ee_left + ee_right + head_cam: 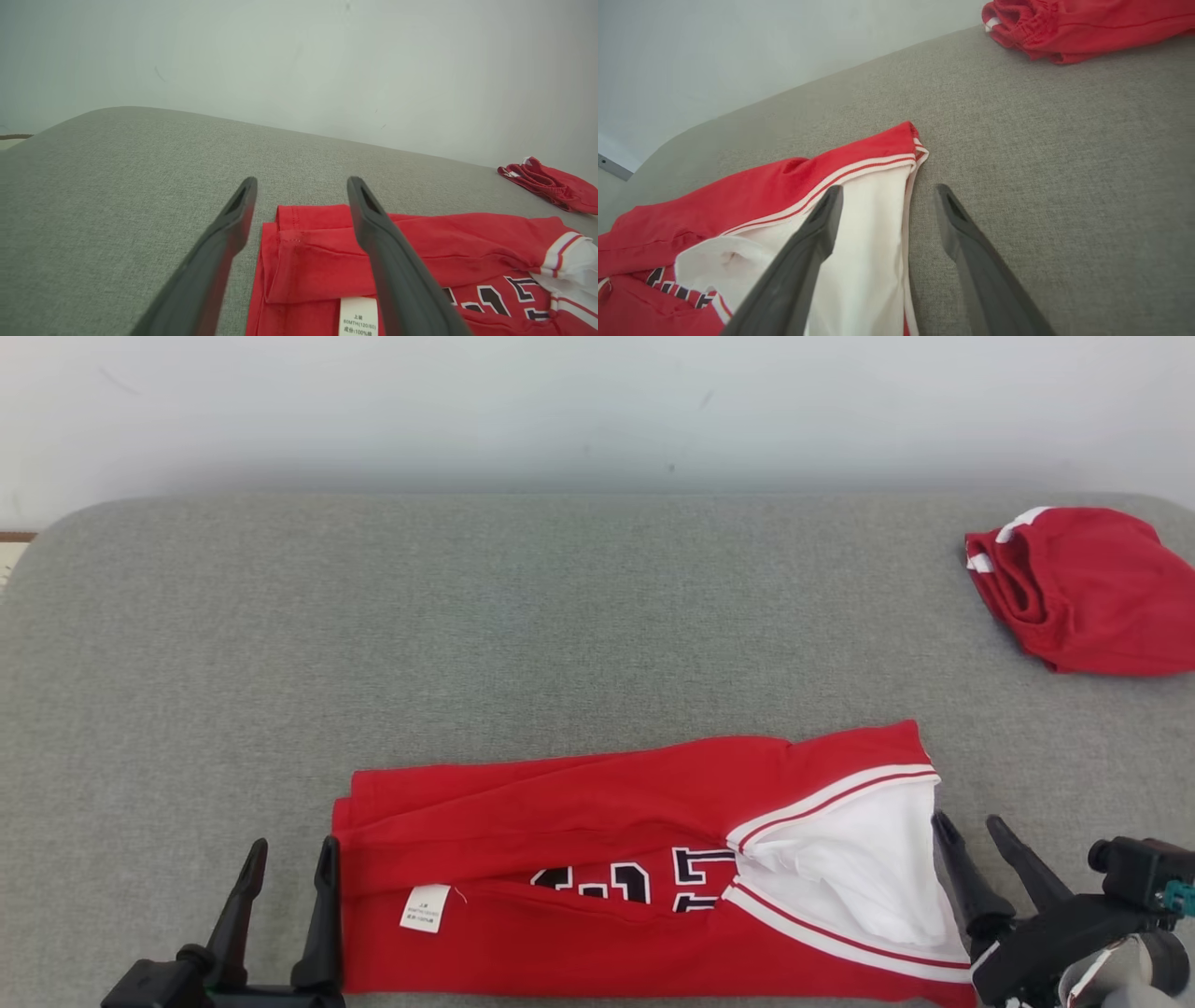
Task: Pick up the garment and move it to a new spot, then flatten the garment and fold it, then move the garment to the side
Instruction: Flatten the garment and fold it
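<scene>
Left gripper (292, 849) and right gripper (969, 825) are spread — nothing held. Garment (579, 821) is seen part-folded; side move is judged outstanding.

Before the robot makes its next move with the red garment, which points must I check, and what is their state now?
1. Left hand open, holding nothing: ok.
2. Right hand open, holding nothing: ok.
3. Garment folded in a long band on the grey surface: ok.
4. Its right end tidy: not ok, white inside shows.
5. Second red garment apart, far right: ok.
6. Near edge fully on the surface: cannot tell.
</scene>
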Motion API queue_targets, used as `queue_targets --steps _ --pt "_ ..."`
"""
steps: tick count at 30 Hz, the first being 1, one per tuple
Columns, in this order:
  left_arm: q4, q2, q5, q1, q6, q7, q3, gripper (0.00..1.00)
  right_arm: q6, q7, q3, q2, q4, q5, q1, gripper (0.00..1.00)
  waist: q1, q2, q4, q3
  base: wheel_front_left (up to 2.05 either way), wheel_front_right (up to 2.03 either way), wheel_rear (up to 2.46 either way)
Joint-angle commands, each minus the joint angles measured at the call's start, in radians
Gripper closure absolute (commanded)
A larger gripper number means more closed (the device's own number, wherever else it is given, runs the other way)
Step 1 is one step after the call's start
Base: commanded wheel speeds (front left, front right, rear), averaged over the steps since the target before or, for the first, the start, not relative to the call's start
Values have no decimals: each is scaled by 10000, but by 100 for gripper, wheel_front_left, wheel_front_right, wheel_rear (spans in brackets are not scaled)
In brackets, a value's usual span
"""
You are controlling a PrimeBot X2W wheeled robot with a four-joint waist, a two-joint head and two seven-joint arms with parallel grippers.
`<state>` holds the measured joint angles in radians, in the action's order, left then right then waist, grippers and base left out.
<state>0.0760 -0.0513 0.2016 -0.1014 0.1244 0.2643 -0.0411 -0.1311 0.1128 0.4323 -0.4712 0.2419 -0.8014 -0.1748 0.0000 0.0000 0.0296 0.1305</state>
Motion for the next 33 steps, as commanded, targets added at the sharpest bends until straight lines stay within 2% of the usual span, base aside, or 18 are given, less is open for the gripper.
queue_targets --steps 1,11,17,19,20,26,33 --pt "-34 -1 40 204 -26 -2 31 0 8 -92 -77 53 151 257 -25 0 0 0 74 -59 0 0 0" --pt "-118 3 189 209 -201 -2 112 0 8 -1197 -464 955 1345 712 -127 0 0 0 356 -23 0 0 0" --pt "-64 2 205 151 -225 -2 135 0 8 -1520 -277 1167 1905 905 -363 0 0 0 423 -11 0 0 0" --pt "-52 3 216 145 -222 -2 123 0 8 -1534 -242 1184 2023 944 -460 88 0 0 443 -24 0 0 0" --pt "-47 3 215 153 -220 -2 114 0 8 -1512 -231 1191 2074 981 -511 100 0 0 449 -30 0 0 0" --pt "-65 5 219 270 -254 -2 55 0 10 -1302 -281 1049 2213 947 -731 100 0 0 432 -77 0 0 0" --pt "-139 5 233 401 -344 -2 10 0 10 -945 -924 470 2331 919 -832 100 0 0 295 -158 0 0 0"
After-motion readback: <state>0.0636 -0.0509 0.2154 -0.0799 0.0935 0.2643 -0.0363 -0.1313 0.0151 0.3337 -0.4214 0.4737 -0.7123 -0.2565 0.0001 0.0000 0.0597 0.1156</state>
